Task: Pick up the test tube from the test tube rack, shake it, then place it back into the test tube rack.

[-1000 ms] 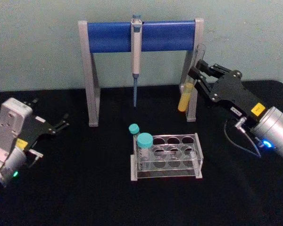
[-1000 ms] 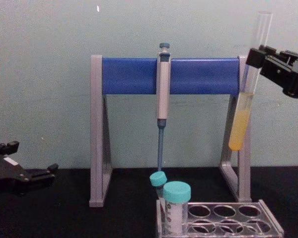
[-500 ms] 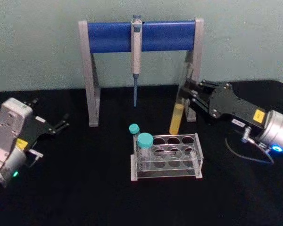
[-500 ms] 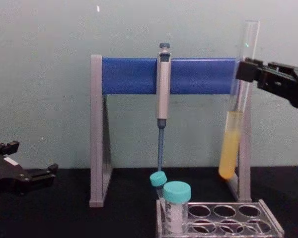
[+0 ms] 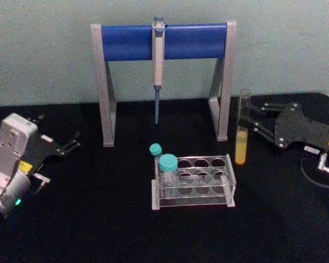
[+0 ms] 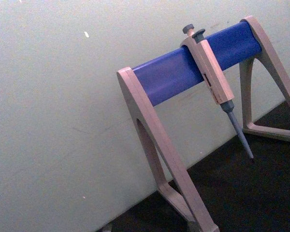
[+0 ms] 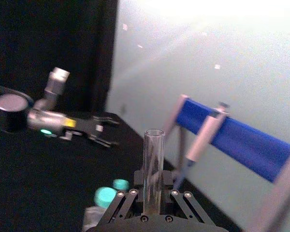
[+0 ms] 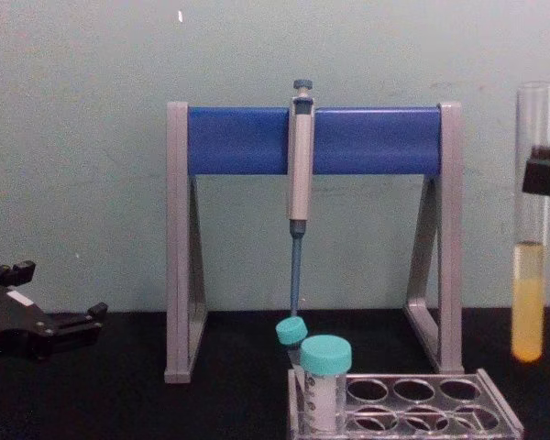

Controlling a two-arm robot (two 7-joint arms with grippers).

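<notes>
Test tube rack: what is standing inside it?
In the test tube rack, two teal-capped tubes stand at the left end, contents unclear; other holes look empty. The test tube hangs outside it, in the right hand.

Test tube: long clear glass, no cap, yellow liq. in lower part. Upright, up off table, to right of rack, not touching it. Rack: low clear plastic, round holes on top, flat on table.

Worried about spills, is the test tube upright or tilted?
Upright: the test tube hangs vertical, gripped by the right hand.
</notes>
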